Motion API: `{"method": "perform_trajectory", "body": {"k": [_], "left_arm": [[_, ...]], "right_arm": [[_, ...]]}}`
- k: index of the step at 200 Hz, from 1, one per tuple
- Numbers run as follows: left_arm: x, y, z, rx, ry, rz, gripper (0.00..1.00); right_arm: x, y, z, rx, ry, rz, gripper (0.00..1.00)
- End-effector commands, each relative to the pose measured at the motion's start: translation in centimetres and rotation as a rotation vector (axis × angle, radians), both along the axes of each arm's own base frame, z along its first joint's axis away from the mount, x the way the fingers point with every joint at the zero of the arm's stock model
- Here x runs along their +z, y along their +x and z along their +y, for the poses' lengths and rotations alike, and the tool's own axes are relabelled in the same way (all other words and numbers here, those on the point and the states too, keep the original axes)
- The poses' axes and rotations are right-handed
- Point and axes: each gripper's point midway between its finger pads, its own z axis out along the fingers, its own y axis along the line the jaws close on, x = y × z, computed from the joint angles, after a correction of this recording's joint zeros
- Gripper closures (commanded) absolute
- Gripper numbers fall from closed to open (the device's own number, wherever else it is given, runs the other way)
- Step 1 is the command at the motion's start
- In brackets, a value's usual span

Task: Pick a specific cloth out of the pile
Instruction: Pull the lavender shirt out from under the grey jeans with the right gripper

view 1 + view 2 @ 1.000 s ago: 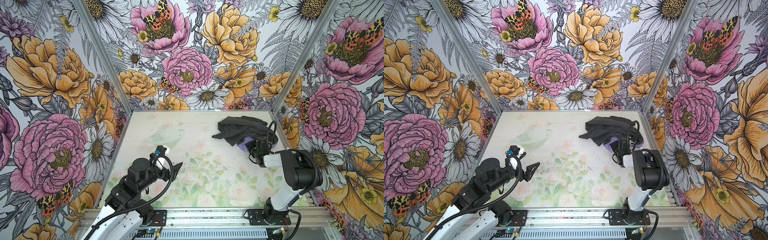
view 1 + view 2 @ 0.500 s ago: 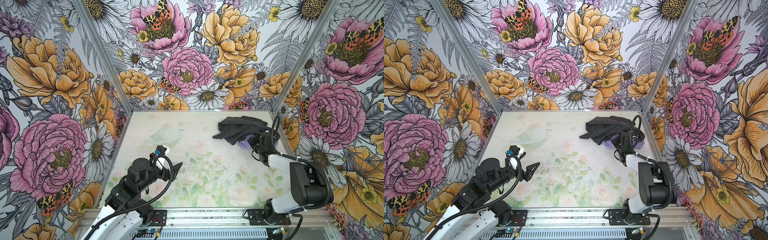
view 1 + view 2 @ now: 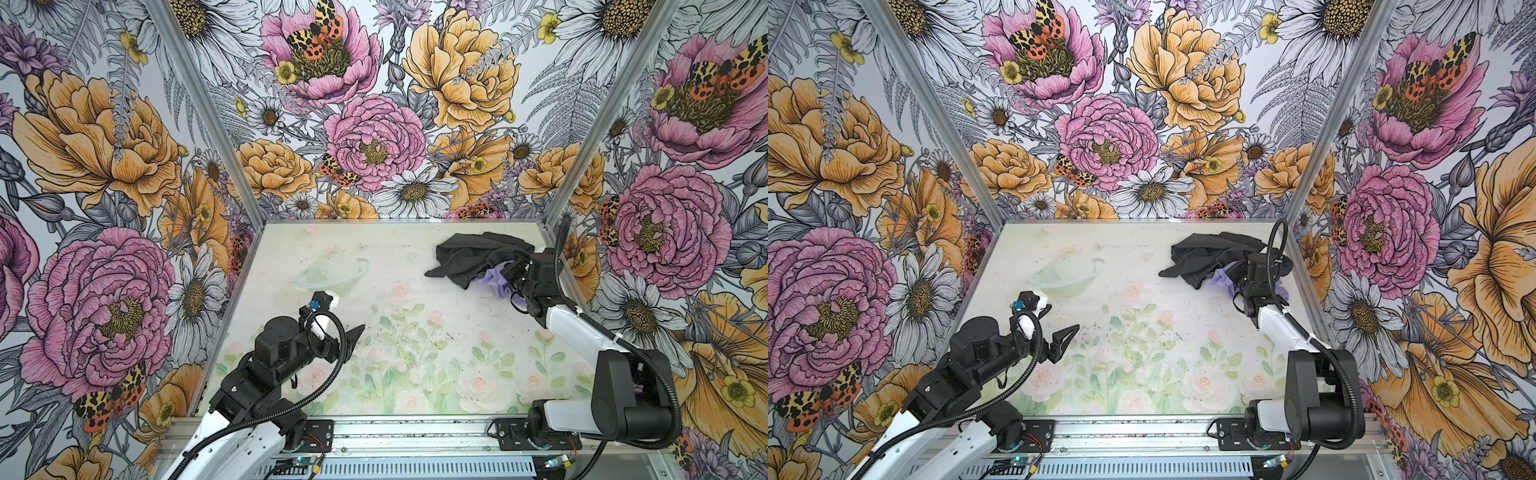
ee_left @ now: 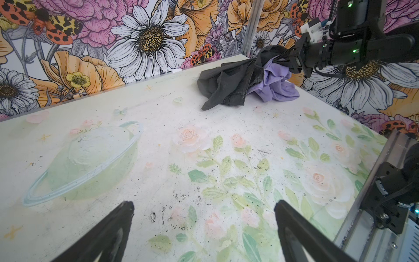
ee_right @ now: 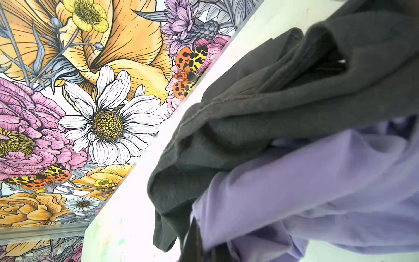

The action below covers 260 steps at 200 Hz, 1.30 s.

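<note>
1 lavender cloth (image 3: 494, 279) at far right of table (image 3: 415, 332), touching 1 dark pile (image 3: 467, 253). 2 grippers: R gripper (image 4: 282, 60) fingers clamped on cloth; L gripper (image 4: 204, 204) fingers apart, near left

1. The cloth (image 4: 277, 85) is small, plain lavender and crumpled, at the far right corner of the counter (image 4: 158, 136), its upper folds tucked under the dark garments.
2. The pile (image 4: 226, 86) is a rumpled heap of black and charcoal garments, one with denim-like seams, touching and partly overlapping the cloth.
</note>
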Motion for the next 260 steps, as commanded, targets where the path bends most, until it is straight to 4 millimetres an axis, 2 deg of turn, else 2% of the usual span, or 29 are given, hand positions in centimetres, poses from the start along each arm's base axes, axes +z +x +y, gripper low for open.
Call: {"method": "perform_trajectory", "body": {"k": [1,155,260], "left_arm": [[0.2,0.0,0.3,0.007,0.009,-0.018,0.01],[0.2,0.0,0.3,0.01,0.01,-0.02,0.01],[0.3,0.0,0.3,0.011,0.009,-0.022,0.01]], "right_arm": [[5.1,0.9,-0.1,0.017,-0.028,-0.135,1.0],[9.4,0.3,0.8,0.081,-0.1,-0.197,1.0],[12.1,0.0,2.2,0.127,-0.15,-0.241,1.0]]}}
